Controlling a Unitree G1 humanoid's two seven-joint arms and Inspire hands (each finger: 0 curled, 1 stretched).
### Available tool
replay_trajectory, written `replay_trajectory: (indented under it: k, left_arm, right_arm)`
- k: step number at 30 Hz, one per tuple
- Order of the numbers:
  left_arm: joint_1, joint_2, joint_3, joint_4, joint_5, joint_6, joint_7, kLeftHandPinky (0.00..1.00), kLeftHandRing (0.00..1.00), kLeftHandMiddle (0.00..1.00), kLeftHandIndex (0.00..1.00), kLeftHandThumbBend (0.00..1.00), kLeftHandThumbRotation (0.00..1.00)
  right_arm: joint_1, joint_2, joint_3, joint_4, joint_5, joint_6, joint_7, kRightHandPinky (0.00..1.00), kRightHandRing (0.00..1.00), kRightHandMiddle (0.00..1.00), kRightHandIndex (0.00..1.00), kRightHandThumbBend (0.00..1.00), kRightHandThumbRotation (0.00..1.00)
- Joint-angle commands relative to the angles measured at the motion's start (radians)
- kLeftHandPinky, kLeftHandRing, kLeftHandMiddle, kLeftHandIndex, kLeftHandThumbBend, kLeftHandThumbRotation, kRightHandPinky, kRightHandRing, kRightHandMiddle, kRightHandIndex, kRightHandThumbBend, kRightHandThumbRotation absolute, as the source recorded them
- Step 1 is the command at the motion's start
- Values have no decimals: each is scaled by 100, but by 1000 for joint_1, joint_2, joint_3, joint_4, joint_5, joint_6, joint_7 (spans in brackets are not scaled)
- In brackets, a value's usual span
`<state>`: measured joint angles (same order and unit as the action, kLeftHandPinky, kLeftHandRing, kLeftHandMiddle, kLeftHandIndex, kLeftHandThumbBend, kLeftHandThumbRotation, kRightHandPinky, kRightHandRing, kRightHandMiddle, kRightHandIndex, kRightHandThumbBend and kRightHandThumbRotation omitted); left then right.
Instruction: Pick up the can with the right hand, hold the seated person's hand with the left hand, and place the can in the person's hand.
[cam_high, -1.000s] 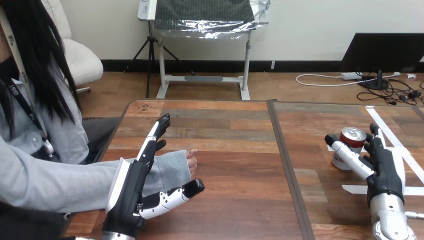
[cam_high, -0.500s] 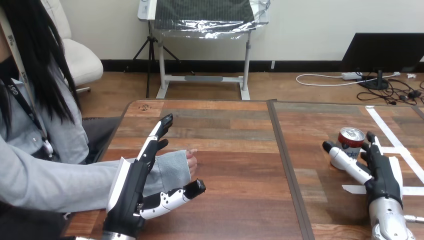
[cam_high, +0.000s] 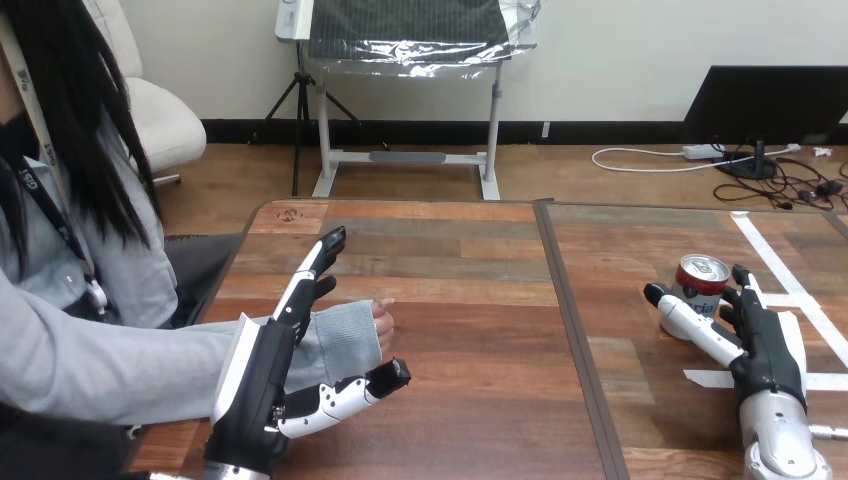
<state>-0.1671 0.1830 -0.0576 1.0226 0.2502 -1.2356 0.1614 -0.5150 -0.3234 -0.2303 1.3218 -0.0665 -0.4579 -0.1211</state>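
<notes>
Head view | right hand (cam_high: 765, 345) spread wide, can (cam_high: 700, 276) between thumb and fingers | left hand (cam_high: 262, 372) wide beside person's wrist (cam_high: 346, 338)

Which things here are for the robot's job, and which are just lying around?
For the job: the can, the right hand next to it, the left hand, the person's hand.

Just lying about: the white tape strips stuck on the table.

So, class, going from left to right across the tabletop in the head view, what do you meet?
The left hand → dark seam between the tabletops → can. Left out, as they overlap a neighbour: the person's hand, the right hand.
</notes>
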Motion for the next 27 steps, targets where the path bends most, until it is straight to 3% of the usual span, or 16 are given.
replay_trajectory:
  k: [1,5,18,27]
  left_arm:
    - [-45,9,17,-17,-5,-19,3,90,95,94,93,100,52]
    - [-44,8,18,-18,-5,-19,3,90,95,94,93,100,53]
    - [-42,6,18,-18,-9,-21,1,89,95,94,93,100,53]
    - [-37,7,17,-17,-21,-23,-10,89,95,94,92,100,52]
  right_arm:
    - [-92,-27,5,0,-5,3,1,89,94,94,98,100,45]
    - [-94,-27,1,0,-2,-1,14,89,94,95,99,100,43]
    - [-109,-33,13,4,-26,28,-10,90,93,93,97,100,42]
    - [-116,-35,24,6,-43,34,-26,83,88,92,96,100,42]
